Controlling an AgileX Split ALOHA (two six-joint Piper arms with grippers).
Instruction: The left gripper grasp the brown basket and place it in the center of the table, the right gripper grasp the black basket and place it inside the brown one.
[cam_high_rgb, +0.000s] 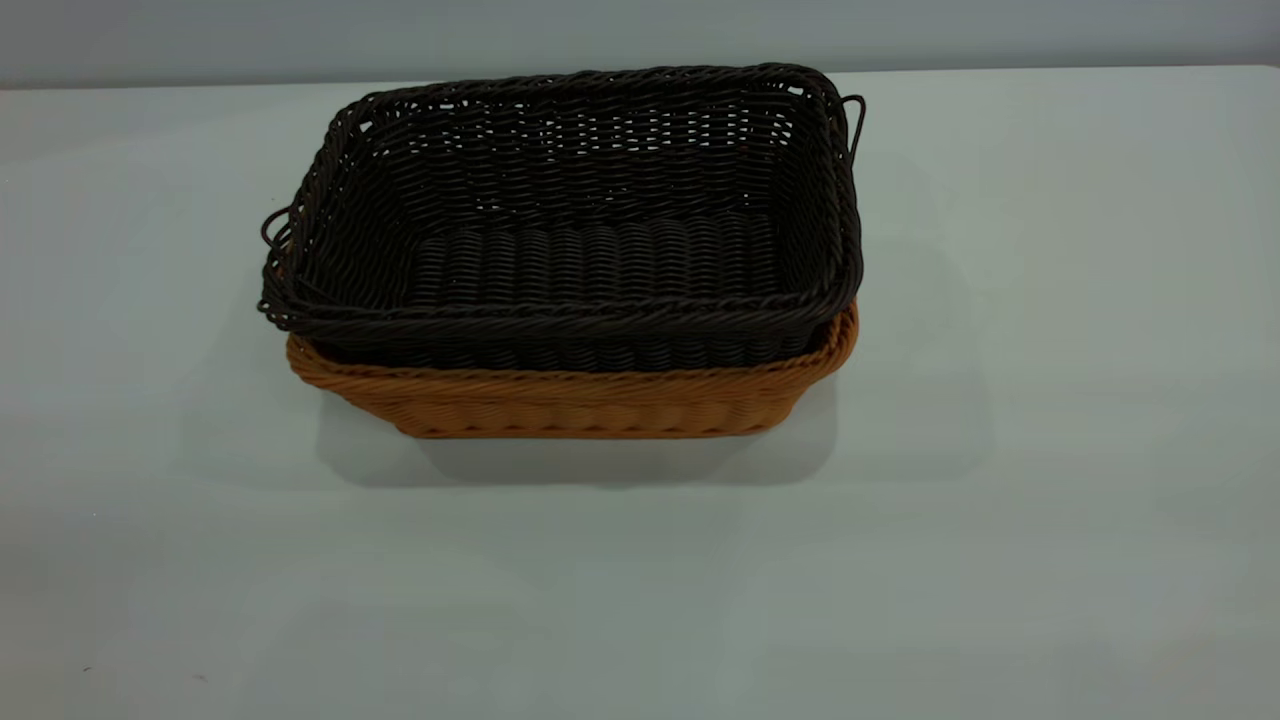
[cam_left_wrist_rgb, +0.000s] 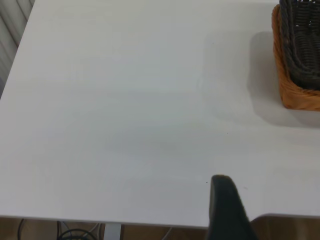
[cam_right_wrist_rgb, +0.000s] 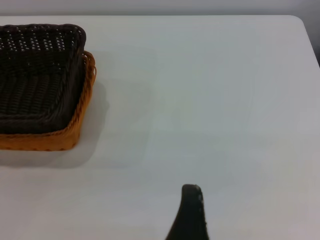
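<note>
A large, plain white, smooth flat table fills most of every view under soft, even light. Behind its far edge stands a bare, pale grey wall. Past the table edge nearest the left gripper show brownish floor, looping black cables and a white table leg.

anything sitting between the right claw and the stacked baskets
Nothing visible does. In the right wrist view only bare table lies between the right claw and the black basket, which already sits nested inside the brown basket.
</note>
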